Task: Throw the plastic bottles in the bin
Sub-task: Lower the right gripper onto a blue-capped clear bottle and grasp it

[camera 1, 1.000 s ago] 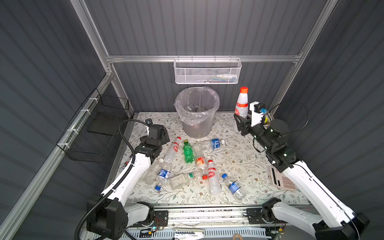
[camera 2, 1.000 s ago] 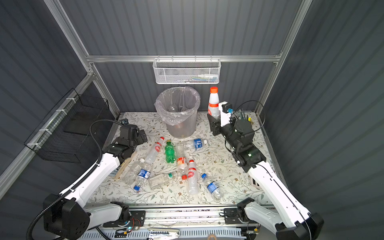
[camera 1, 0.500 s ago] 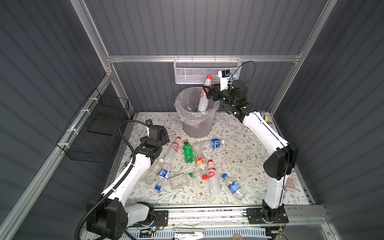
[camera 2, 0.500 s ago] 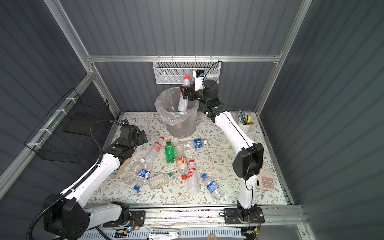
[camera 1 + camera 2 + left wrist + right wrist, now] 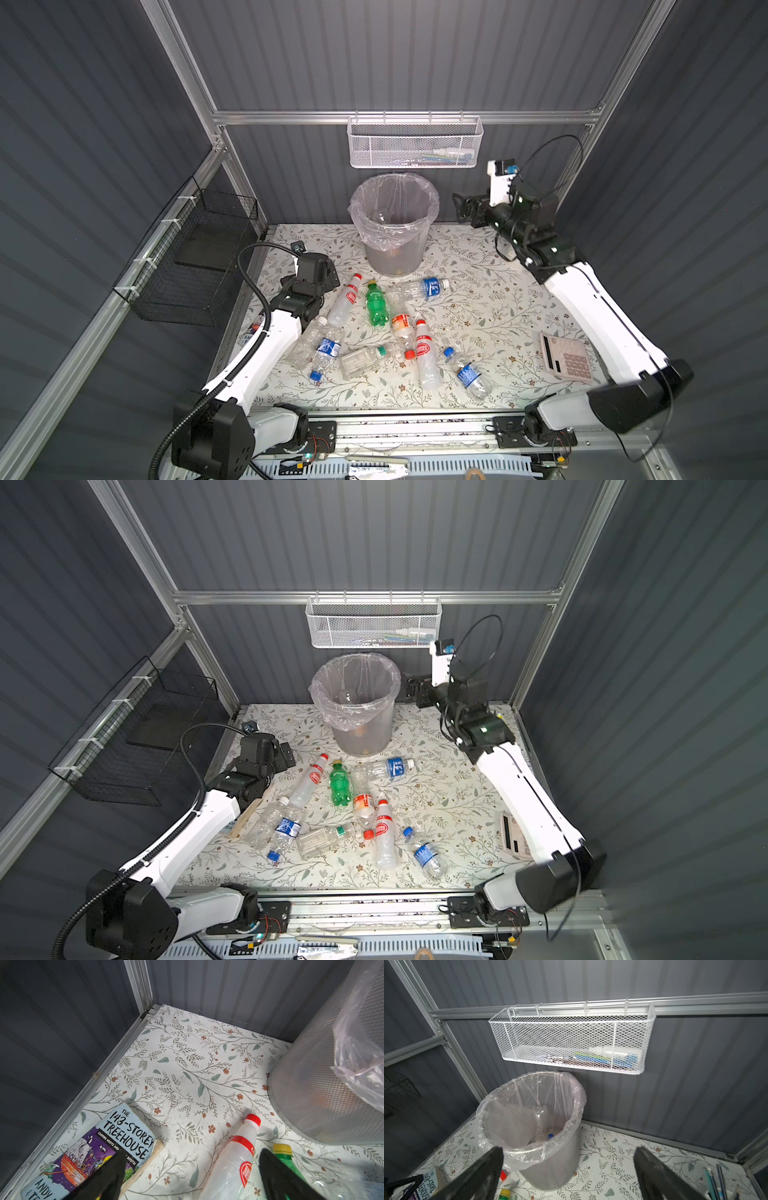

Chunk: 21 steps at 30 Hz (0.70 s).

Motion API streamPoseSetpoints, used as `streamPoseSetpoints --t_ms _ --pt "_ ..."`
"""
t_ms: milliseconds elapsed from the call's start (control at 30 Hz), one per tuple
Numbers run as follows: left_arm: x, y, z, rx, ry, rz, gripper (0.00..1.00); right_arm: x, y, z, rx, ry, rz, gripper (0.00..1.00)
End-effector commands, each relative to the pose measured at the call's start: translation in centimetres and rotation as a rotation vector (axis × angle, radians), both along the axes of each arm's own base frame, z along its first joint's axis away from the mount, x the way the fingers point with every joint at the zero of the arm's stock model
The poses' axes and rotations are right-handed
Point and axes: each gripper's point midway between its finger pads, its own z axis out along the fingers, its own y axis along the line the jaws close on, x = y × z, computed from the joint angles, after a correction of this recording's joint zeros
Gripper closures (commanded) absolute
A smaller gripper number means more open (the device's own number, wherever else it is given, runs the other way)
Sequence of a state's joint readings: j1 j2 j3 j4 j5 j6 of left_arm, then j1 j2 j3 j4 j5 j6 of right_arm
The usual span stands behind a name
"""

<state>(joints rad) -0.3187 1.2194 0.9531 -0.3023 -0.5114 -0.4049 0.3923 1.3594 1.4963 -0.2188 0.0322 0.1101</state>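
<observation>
So R tool [image 5: 460, 208] gapes empty nr bin [image 5: 395, 255], bottles [image 5: 538, 1118] inside.

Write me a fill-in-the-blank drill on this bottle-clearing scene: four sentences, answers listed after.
The bin is lined with a clear plastic ____.
The green bottle has a ____ cap.
The right gripper is open and holds ____.
The book near the left gripper is titled The 143-Storey ____.
Missing words: bag; yellow; nothing; Treehouse.
</observation>
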Motion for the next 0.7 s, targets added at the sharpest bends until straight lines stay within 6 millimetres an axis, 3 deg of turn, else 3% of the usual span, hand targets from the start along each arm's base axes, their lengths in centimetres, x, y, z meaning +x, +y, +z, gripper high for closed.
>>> streamPoseSetpoints --t_ms 0,67,133,267,367,667 --pt "0.0 0.1 -0.1 -0.021 -0.012 0.005 0.01 -2.0 -1.4 -12.0 -0.064 0.325 -0.056 0.01" --pt "0.0 0.1 -0.4 -0.018 -0.006 0.006 0.01 -4.9 -1.8 -17.0 -0.057 0.479 -0.047 0.01" --pt "0.0 0.1 -0.6 -0.017 0.0 0.005 0.01 -7.5 -2.0 -20.7 -0.049 0.602 -0.031 0.01" --pt "0.0 0.0 -0.8 -0.014 0.0 0.0 0.01 -12.6 -2.3 -26.2 -0.092 0.793 -0.01 0.04" --pt "0.1 0.2 -0.6 0.002 -0.002 0.004 0.01 -15.8 -1.8 -28.6 -0.114 0.886 0.022 0.05" --pt "0.0 0.3 -0.1 0.02 -0.001 0.0 0.01 -22.3 -0.2 -32.8 -0.155 1.097 0.069 0.06"
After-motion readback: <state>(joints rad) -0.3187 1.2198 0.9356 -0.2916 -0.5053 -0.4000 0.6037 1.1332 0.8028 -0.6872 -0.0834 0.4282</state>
